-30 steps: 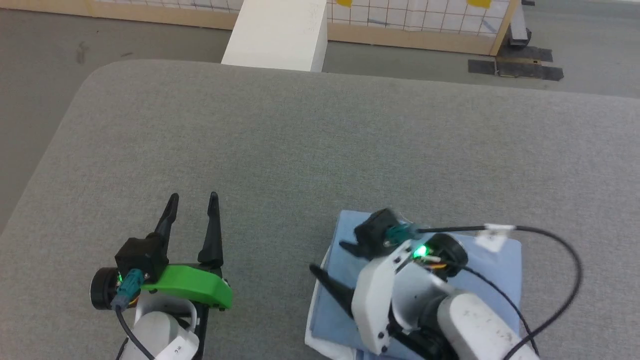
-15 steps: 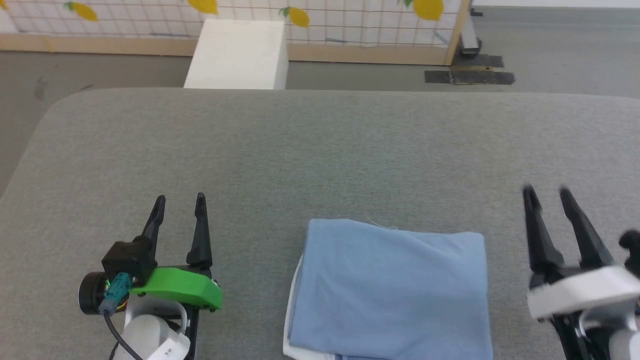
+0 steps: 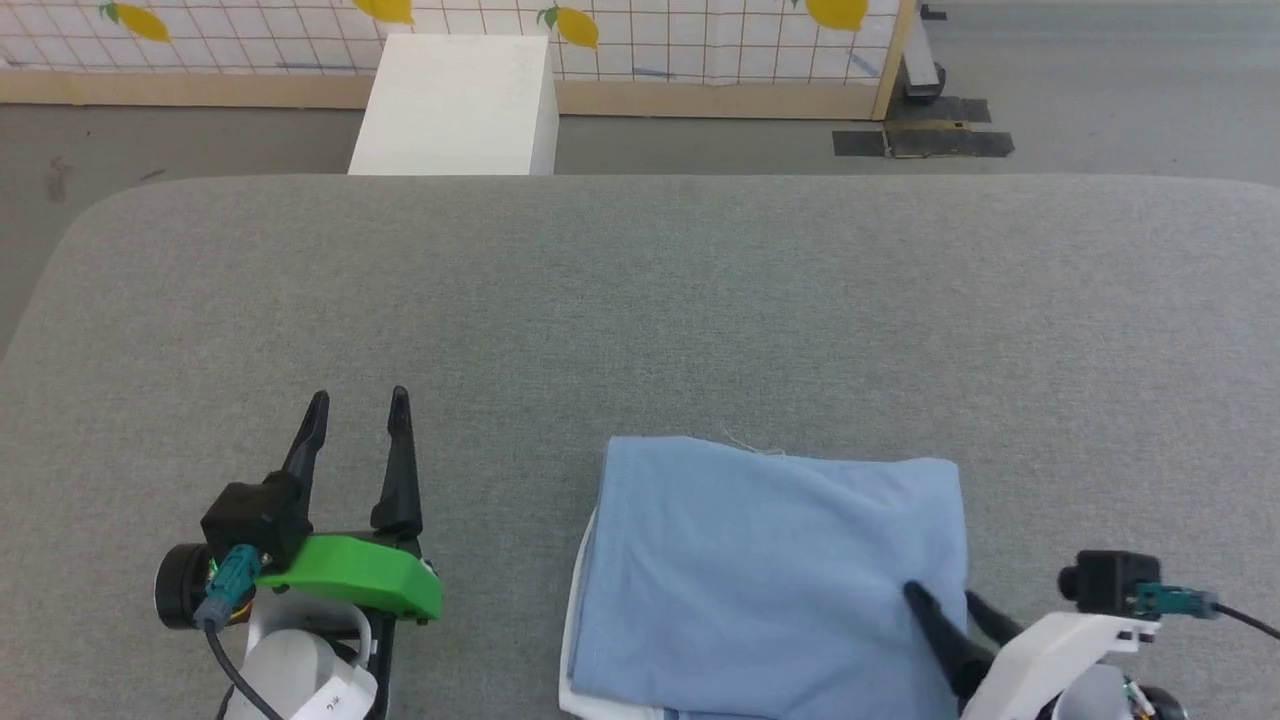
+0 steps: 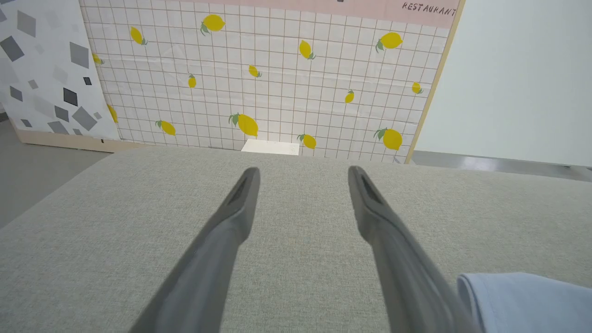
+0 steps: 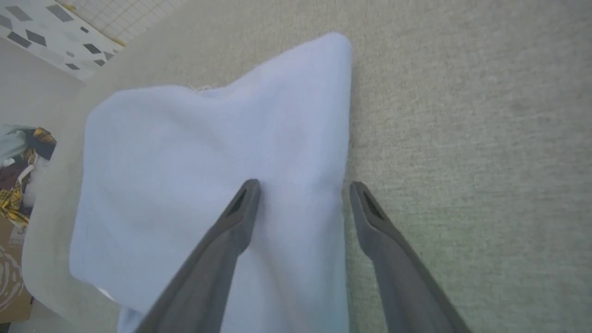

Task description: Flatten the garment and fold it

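A: Half a second ago the right gripper [image 3: 942, 597] stood upright off to the right of the garment [image 3: 770, 570]. Now it sits lower and nearer, with its fingers slanting in over the cloth's near right corner.

B: Is it holding anything?

A: No. Its fingers are spread. In the right wrist view one lies over the blue cloth and the other over the grey table [image 3: 640, 300] just beside the right edge. I can't tell whether they touch the cloth.

B: And the left gripper [image 3: 358, 398]?

A: It's where it was, left of the garment and apart from it, spread and empty.

B: Where are we in the task?

A: The shirt lies as a compact folded rectangle at the near side, right of centre. I'd say the folding is done, bar tidying.

B: What's next?

A: A white layer [image 3: 580, 600] peeks out along the left edge. Squaring it would need a light pinch that doesn't drag the stack.
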Available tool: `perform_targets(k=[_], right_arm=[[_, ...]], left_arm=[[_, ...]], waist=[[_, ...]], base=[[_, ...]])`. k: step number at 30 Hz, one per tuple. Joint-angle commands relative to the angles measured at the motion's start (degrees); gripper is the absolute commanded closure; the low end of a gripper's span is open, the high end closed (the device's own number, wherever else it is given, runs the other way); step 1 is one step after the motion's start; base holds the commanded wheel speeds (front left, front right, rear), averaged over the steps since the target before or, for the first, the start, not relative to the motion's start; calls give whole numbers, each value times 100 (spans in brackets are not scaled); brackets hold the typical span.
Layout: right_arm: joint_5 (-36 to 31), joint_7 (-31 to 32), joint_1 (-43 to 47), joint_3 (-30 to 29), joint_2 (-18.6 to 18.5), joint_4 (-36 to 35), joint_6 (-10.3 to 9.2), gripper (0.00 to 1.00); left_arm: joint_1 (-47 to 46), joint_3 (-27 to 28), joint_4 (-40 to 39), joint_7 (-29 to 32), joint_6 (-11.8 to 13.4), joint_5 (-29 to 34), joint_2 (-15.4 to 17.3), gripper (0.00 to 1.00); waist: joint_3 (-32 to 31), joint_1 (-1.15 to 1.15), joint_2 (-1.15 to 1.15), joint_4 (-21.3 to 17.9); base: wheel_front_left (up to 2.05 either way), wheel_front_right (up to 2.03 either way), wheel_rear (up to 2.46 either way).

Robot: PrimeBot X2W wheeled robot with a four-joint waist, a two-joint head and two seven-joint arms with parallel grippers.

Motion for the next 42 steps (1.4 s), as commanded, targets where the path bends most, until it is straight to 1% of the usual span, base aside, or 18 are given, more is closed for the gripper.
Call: perform_targets(k=[1,6,7,8,9,10,11,14,16,18,20,21,25,29,32,35,39,42], right_arm=[[-27,114,-75,34,-5,99,-8,0],[-262,717,-274,139,-5,479,-8,0],[-297,816,-298,144,-5,506,-8,8],[-324,888,-314,136,-5,524,-8,52],[-383,969,-333,122,-5,535,-8,67],[-443,1016,-351,110,-5,527,-8,87],[-536,1051,-380,89,-5,503,-8,100],[-954,1240,-489,151,-5,357,-8,100],[-1544,1419,-660,268,-5,150,-8,100],[-2092,1626,-906,536,-70,-73,-8,100],[-2422,1794,-1233,1015,-408,-231,-8,100],[-2532,1867,-1439,1301,-667,-270,-8,100],[-2612,2036,-2286,2235,-1572,-220,-8,100],[-2619,1896,-3151,2702,-2187,58,-8,100],[-2672,1653,-3671,2689,-2388,400,-8,100],[-2796,1396,-4054,2416,-2458,871,-8,100],[-3007,1011,-4397,1851,-2403,1482,-8,100],[-3212,635,-4647,1254,-2260,1913,-8,100]], left_arm=[[-65,4,17,-27,-45,23,5,0],[-47,-10,74,-27,-80,31,0,0],[-42,0,79,-27,-85,34,1,0],[-38,8,84,-27,-89,37,2,0],[-24,17,85,-27,-94,41,7,0],[-11,24,84,-27,-98,43,10,0],[4,32,81,-27,-102,47,11,0],[50,72,68,-27,-108,60,14,0],[84,108,41,-27,-107,70,23,0],[119,134,-3,-27,-109,83,40,0],[162,171,-47,-27,-106,89,54,0],[175,188,-62,-27,-101,92,57,0],[187,278,-192,-27,-64,93,58,0],[99,328,-402,-27,-38,126,65,0],[-30,347,-568,-27,-38,178,115,0],[-208,319,-704,-27,-45,242,180,0],[-437,283,-821,-26,-56,343,352,0],[-592,197,-937,39,-55,471,478,0]], waist=[[10,0,0,33],[-1,0,0,157],[-8,0,0,172],[-17,0,0,182],[-28,0,0,193],[-38,0,0,198],[-50,0,0,199],[-71,0,0,156],[-69,0,0,70],[-56,0,0,-62],[-26,0,0,-239],[-2,0,0,-343],[186,0,0,-819],[517,0,0,-1356],[818,0,0,-1769],[1116,0,0,-2145],[1529,0,0,-2558],[1814,0,0,-2744]], base=[[0,0,0],[0,0,0],[0,0,0],[0,0,0],[0,0,0],[0,0,0],[0,0,0],[0,0,0],[0,0,0],[0,0,0],[0,0,0],[0,0,0],[0,0,0],[0,0,0],[0,0,0],[0,0,0],[0,0,0],[0,0,0]])
